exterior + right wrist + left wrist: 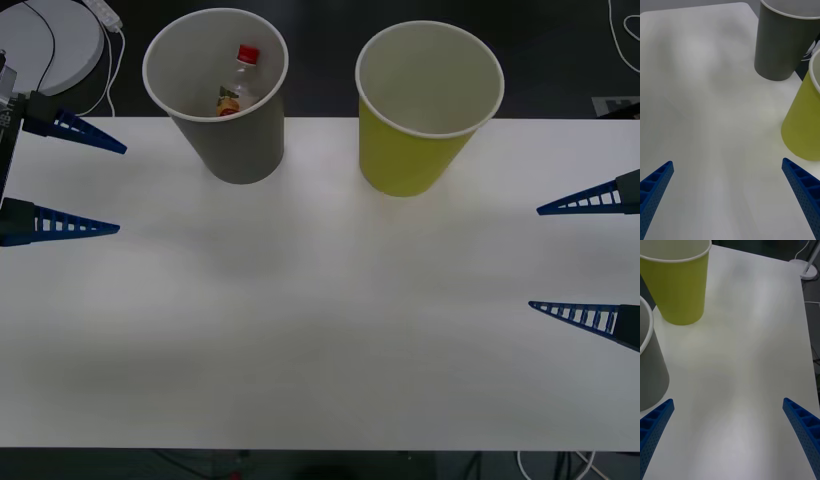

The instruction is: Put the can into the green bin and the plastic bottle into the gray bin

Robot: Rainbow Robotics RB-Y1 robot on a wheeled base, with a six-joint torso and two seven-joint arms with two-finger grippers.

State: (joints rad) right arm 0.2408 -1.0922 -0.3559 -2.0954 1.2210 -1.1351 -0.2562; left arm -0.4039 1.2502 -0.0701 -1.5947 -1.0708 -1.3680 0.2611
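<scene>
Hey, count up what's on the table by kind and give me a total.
Bins: 2, the gray bin and the green bin
Bottles: 1, the plastic bottle lying inside the gray bin
Cans: 0 visible
Total: 3

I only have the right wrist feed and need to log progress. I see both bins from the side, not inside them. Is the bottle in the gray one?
Observer: Yes, the plastic bottle lies inside the gray bin, red cap up.
Operator: Anything in the green one?
Observer: The green bin looks empty from the front view.
Operator: Where's the left gripper?
Observer: The left gripper is open at the table's left edge; the right gripper is open opposite.
</scene>
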